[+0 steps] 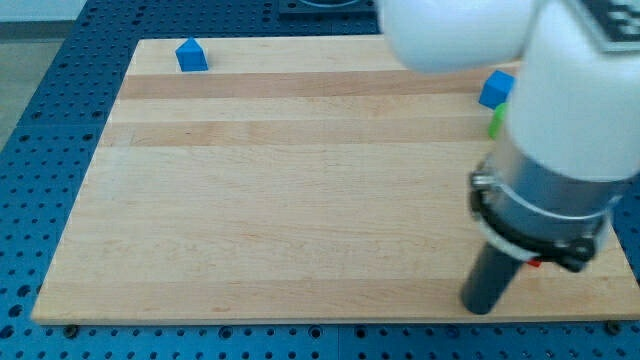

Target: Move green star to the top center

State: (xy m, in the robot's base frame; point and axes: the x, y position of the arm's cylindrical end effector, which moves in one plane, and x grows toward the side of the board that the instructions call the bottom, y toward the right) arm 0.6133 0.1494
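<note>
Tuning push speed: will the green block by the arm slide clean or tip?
Probably slides. The green block sits low on smooth wood board, so tipping seems unlikely. It touches or nearly touches a blue block, which may get dragged along. Mostly hidden behind the arm; my tip is well below it.

The arm [560, 90] is a bulky, glossy white shell above a grey cylindrical collar ringed by a black clamp, with a red object on the table peeking out from behind its lower edge, ending in a dark rod.
</note>
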